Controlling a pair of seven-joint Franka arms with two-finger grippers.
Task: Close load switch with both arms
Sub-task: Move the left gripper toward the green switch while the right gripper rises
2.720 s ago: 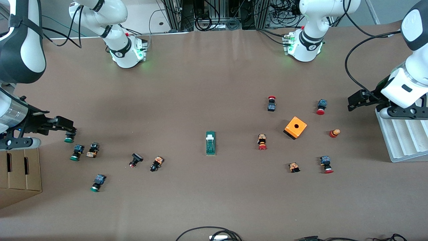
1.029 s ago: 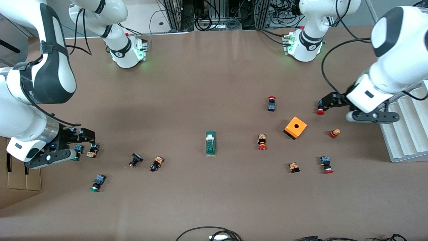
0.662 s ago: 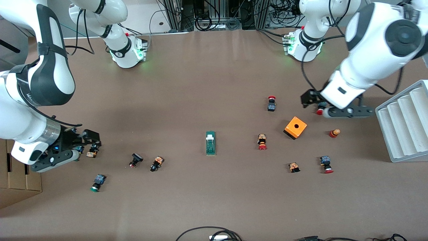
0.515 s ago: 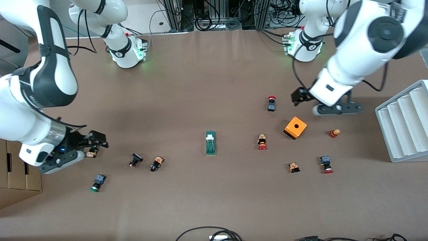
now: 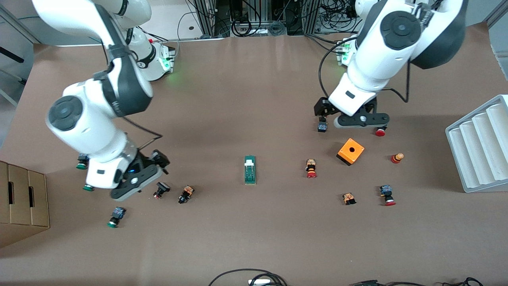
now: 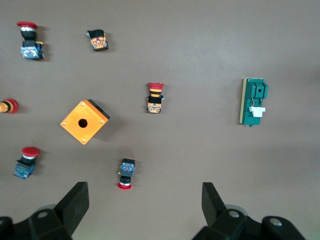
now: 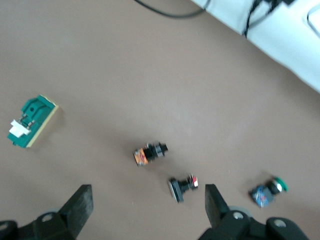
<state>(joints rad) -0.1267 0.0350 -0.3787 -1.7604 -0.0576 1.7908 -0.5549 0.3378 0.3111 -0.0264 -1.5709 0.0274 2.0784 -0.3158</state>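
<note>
On the table: a spread of small parts on the brown top (image 5: 246,99), both arms up in the air above it.
Load switch: the green load switch (image 5: 250,169) lies flat near the middle of the table, its white slider at the end toward the robots' bases. Nothing touches it. It also shows in the left wrist view (image 6: 254,101) and the right wrist view (image 7: 31,121).
Left gripper: the left gripper (image 5: 322,113) hangs over a small black push-button (image 5: 322,126), toward the left arm's end of the table and well apart from the switch. Its fingers (image 6: 75,205) stand wide apart with nothing between them.
Right gripper: the right gripper (image 5: 160,161) hangs over bare table just beside a black-capped button (image 5: 160,189), toward the right arm's end, also well apart from the switch. Its fingers (image 7: 79,205) are spread wide and hold nothing.
Orange box: the orange box (image 5: 351,151) with a round hole sits near the left gripper, nearer to the front camera than it.
Buttons near the box: a red-capped button (image 5: 311,168) lies between the switch and the box; another red cap (image 5: 380,132) shows just under the left arm's wrist.
Buttons at the right arm's end: an orange-bodied button (image 5: 185,194) lies beside the black-capped one, a green-capped one (image 5: 114,217) nearer to the front camera.
Edges: a white ribbed rack (image 5: 480,143) stands at the left arm's end, a cardboard box (image 5: 22,202) at the right arm's end.
</note>
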